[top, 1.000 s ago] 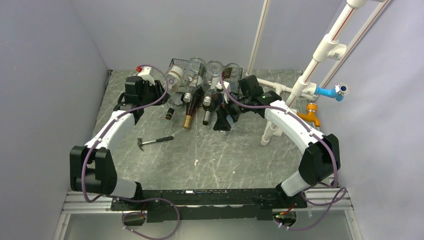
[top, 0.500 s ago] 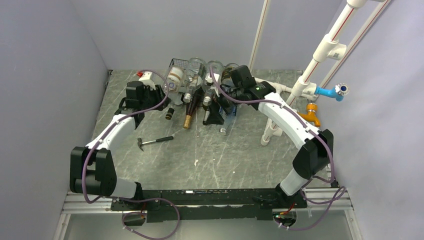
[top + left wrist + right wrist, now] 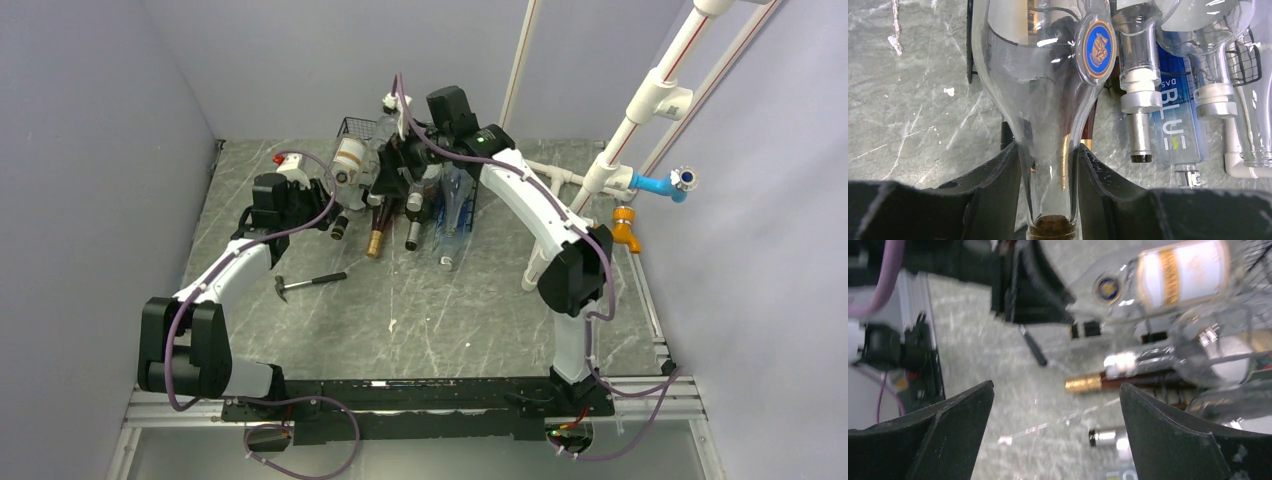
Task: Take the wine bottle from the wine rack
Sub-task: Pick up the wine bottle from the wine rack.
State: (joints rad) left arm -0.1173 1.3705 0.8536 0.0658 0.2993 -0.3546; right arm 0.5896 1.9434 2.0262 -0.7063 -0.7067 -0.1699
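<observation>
Your tabletop (image 3: pixel 450 310) is grey, stone-patterned, with pale veins. At its far edge you have the black wire wine rack (image 3: pixel 352 126). A small hammer (image 3: pixel 312 281) lies flat on the near side of the rack's left end, apart from it. A pale scrap (image 3: pixel 392 325) lies near the middle. On the right, a white pipe frame (image 3: pixel 537 268) stands on the surface.

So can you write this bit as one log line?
left pincer: shut on wine bottle neck | right pincer: open, holding nothing | wine bottle: not yet off wine rack

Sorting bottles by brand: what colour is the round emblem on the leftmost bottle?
The emblem is blue, gold-rimmed; left wrist view.
</observation>
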